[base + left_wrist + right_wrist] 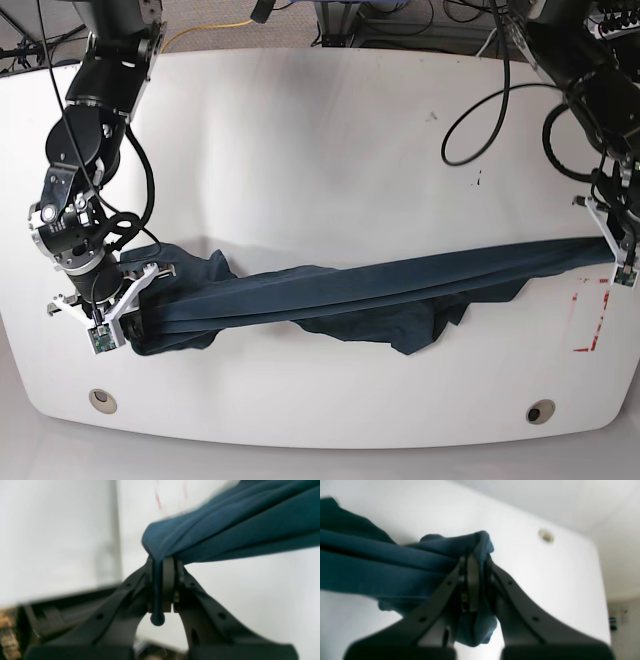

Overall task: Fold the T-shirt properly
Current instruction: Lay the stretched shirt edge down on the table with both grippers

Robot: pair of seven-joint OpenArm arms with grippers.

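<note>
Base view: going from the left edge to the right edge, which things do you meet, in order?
Right gripper shut on the T-shirt → T-shirt stretched across the table → left gripper shut on it.

Plain dark teal-navy T-shirt [380,290], white table [320,150], red corner marks [592,320]

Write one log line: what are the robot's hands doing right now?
left gripper: shut on dark teal cotton T-shirt | right gripper: shut on T-shirt | shirt: stretched between
</note>
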